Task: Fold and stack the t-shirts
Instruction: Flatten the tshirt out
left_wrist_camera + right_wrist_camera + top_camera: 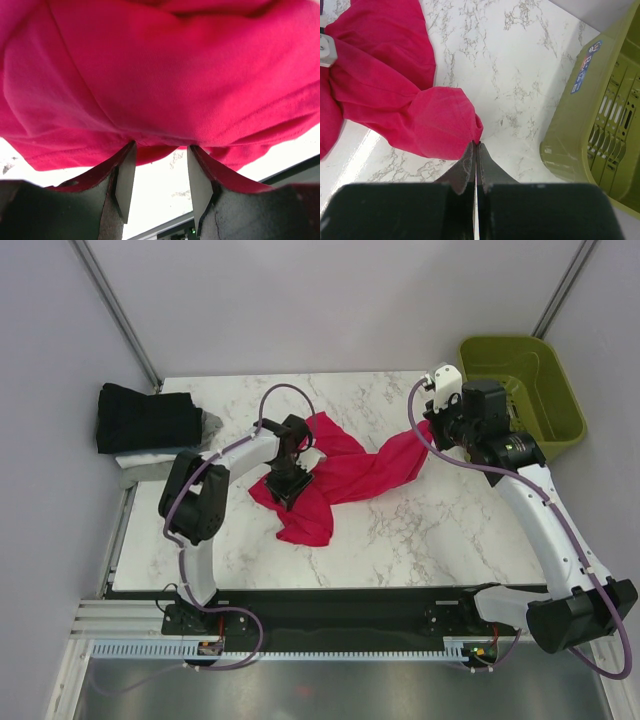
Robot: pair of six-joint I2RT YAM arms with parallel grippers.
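Closest to the arm bases, the marble table [420,540] is showing bare stone, and the lower edge of the crimson-pink t-shirt [350,472] is lying crumpled on it. The left gripper [290,483] is sitting over the shirt's left part. From above we are seeing only its dark body, while its wrist camera is showing the fingers standing partly apart, the table visible in the gap and pink cloth draping across the tips. We are finding nothing clamped between them. Further right the shirt is stretching in a twisted band toward the right gripper [476,146], whose tips the top view is hiding. Its own camera is showing them pressed together, pinching a bunched corner of the cloth. Beyond it the olive-green basket [570,125] is standing at the table's far right corner. At the far left a folded black t-shirt [145,418] is resting on paler folded ones [150,460]
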